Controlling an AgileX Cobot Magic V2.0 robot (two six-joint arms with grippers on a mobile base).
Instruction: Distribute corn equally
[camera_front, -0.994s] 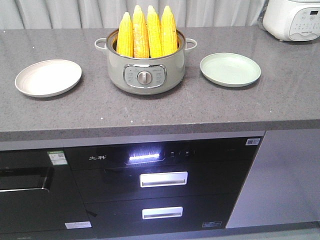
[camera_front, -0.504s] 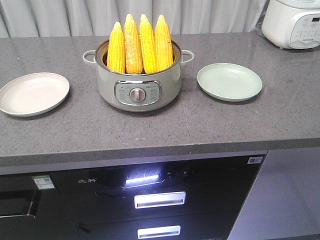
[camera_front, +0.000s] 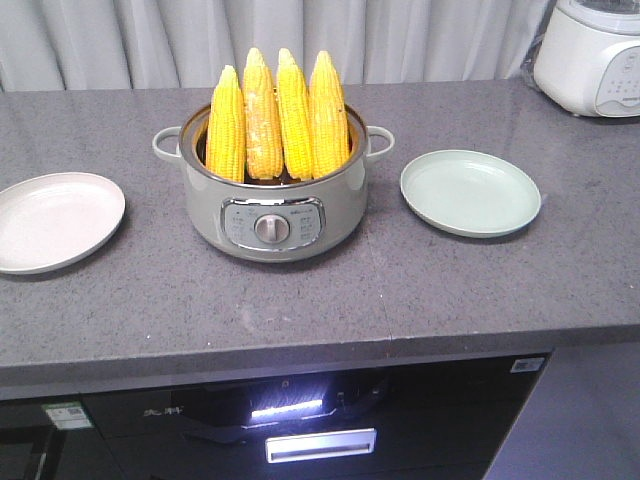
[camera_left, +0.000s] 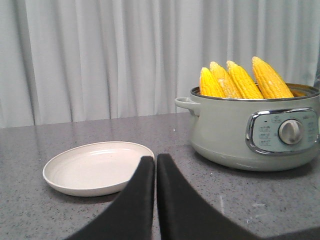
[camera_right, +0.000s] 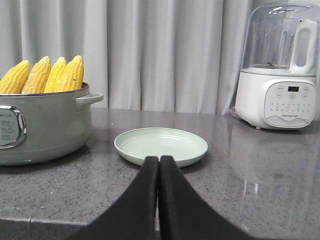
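While corn (camera_front: 278, 115) stands in the pot (camera_front: 270, 225), your left end effector (camera_left: 155, 162) faces the cream plate (camera_left: 95, 167), right end effector (camera_right: 159, 160) the green plate (camera_right: 160, 142); both low, level, closed, empty.

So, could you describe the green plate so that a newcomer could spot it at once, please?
On the grey counter, find the pale green cooking pot holding four upright corn cobs. The green plate lies flat right of it, toward the white appliance. It is mint green, unlike the cream plate left of the pot.
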